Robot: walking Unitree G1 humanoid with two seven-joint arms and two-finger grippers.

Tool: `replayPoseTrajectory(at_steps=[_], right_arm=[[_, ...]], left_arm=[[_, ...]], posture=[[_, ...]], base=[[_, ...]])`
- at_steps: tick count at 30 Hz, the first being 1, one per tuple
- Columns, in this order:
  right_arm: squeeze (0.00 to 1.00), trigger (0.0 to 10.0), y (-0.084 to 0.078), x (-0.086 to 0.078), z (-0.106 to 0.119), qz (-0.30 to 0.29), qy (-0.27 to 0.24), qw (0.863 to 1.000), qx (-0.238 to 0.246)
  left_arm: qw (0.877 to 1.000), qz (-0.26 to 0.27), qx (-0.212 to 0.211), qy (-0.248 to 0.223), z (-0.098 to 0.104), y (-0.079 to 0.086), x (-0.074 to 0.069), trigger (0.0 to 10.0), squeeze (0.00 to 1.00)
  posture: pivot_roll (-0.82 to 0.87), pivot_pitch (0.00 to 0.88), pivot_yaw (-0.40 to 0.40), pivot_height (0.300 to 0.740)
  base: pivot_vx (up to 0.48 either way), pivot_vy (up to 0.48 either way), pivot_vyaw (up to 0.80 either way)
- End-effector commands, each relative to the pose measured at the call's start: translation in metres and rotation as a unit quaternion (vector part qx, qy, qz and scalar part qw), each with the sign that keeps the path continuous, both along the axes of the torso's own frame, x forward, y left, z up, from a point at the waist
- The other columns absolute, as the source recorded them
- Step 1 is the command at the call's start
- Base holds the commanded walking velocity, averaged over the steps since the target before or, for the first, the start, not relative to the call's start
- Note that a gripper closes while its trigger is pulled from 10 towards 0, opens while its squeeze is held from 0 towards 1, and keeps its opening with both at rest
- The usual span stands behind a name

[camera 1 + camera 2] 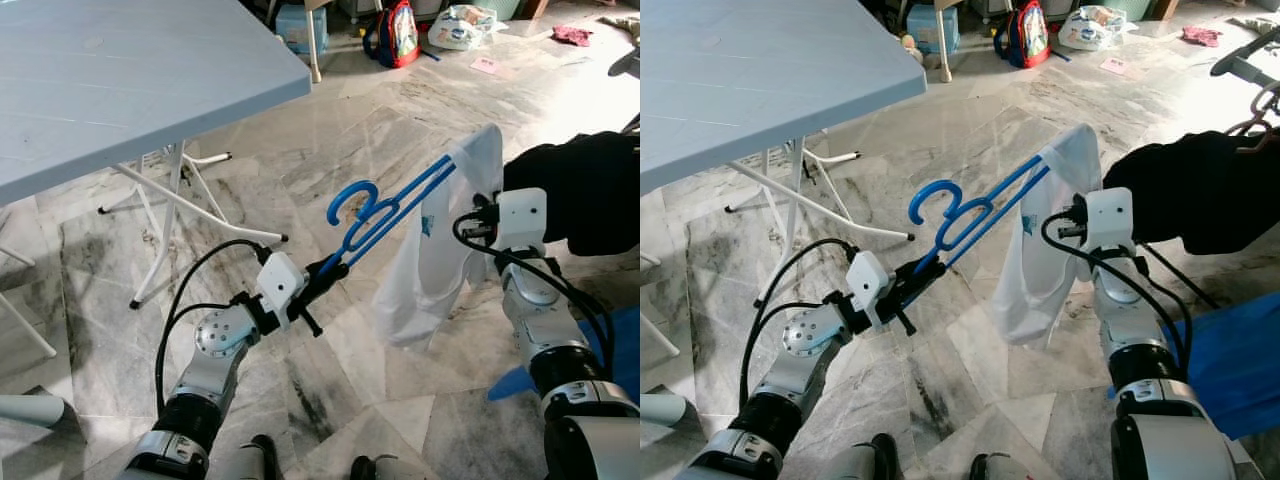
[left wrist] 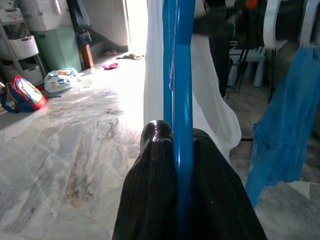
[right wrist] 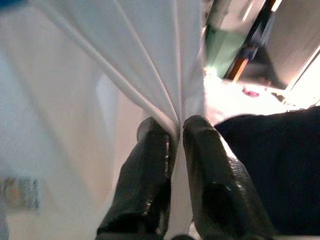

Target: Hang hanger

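The blue hanger is in the air above the marble floor, near the middle of the head view, and it lies slanted: its hook points toward about 11 o'clock and its far arm rises toward 2 o'clock. The left gripper is closed on the lower end of the hanger, and in the left wrist view the two black fingers press the blue bar between them, so the hanger cannot turn or slip. A white garment hangs from the upper end of the hanger and falls down at about 3 o'clock from the hook. The right gripper is closed on a fold of this white cloth, its fingers pinching the fabric tightly; I judge it holds the cloth so that the garment stays on the hanger, or can be pulled over its arm, while the left arm carries the weight. Beside the right arm, at 3 o'clock, a dark garment is hanging, and a blue cloth is lower at about 4 o'clock, so a drying rack is probably near on that side. A pale blue folding table stands at 10 o'clock, and a red backpack lies far away at 12 o'clock. The hanger is not yet hung on anything.
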State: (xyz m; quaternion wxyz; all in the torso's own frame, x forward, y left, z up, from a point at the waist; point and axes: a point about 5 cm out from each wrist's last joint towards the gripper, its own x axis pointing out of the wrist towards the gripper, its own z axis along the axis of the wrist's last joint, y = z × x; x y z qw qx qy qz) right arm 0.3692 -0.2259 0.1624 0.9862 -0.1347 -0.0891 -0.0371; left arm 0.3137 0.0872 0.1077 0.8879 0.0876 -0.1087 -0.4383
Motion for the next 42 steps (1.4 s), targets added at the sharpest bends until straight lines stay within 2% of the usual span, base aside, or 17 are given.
replayPoseTrajectory(at_steps=[1,8,12,19,25,27,32,34,35,38,42], right_arm=[[0.0,0.0,-0.003,0.001,0.025,0.001,-0.054,0.998,-0.014],[0.0,0.0,0.0,-0.002,0.049,0.009,-0.107,0.994,-0.033],[0.0,0.0,0.004,-0.005,0.072,0.017,-0.148,0.988,-0.043],[0.0,0.0,0.012,0.0,0.087,0.03,-0.153,0.987,-0.041],[0.0,0.0,0.008,0.006,0.08,0.017,-0.113,0.993,-0.036],[0.0,0.0,0.004,0.01,0.068,0.009,-0.075,0.997,-0.023],[0.0,0.0,-0.005,0.011,0.048,-0.008,-0.032,0.999,-0.006],[0.0,0.0,-0.015,0.008,0.034,-0.033,-0.006,0.999,0.006],[0.0,0.0,-0.015,0.008,0.034,-0.033,-0.006,0.999,0.006],[0.0,0.0,-0.036,-0.002,0.013,-0.082,0.024,0.996,0.011],[0.0,0.0,-0.055,-0.01,0.003,-0.132,0.033,0.991,0.019]], left_arm=[[1.0,0.001,0.008,-0.002,-0.002,0.001,-0.001,0.0,0.0],[0.999,0.008,0.031,0.014,-0.011,0.004,-0.002,0.0,0.0],[0.998,0.003,0.057,0.021,-0.018,0.005,-0.003,0.0,0.0],[0.996,-0.021,0.079,0.027,-0.026,0.003,-0.009,0.0,0.0],[0.994,-0.053,0.094,0.018,-0.026,0.006,-0.015,0.0,0.0],[0.993,-0.075,0.094,0.02,-0.026,0.011,-0.02,0.0,0.0],[0.992,-0.089,0.09,0.023,-0.024,0.017,-0.025,0.0,0.0],[0.994,-0.079,0.075,0.021,-0.019,0.023,-0.025,0.0,0.0],[0.994,-0.079,0.075,0.021,-0.019,0.023,-0.025,0.0,0.0],[0.998,-0.05,0.038,0.03,-0.014,0.034,-0.022,0.0,0.0],[0.998,-0.038,0.024,0.047,-0.015,0.042,-0.023,0.0,0.0]], posture=[[0.02,0.189,0.006,0.74],[0.02,0.189,0.006,0.74],[0.01,0.189,0.008,0.74],[0.0,0.186,0.004,0.74],[0.01,0.183,-0.007,0.74],[0.02,0.183,-0.013,0.74],[0.03,0.184,-0.019,0.74],[0.04,0.187,-0.023,0.74],[0.04,0.187,-0.023,0.74],[0.04,0.187,-0.024,0.74],[0.04,0.188,-0.022,0.74]], base=[[0.0,0.0,0.0],[0.0,0.0,0.0],[0.0,0.0,0.0],[0.0,0.0,0.0],[0.0,0.0,0.0],[0.0,0.0,0.0],[0.0,0.0,0.0],[0.0,0.0,0.0],[0.0,0.0,0.0],[0.0,0.0,0.0],[0.0,0.0,0.0]])
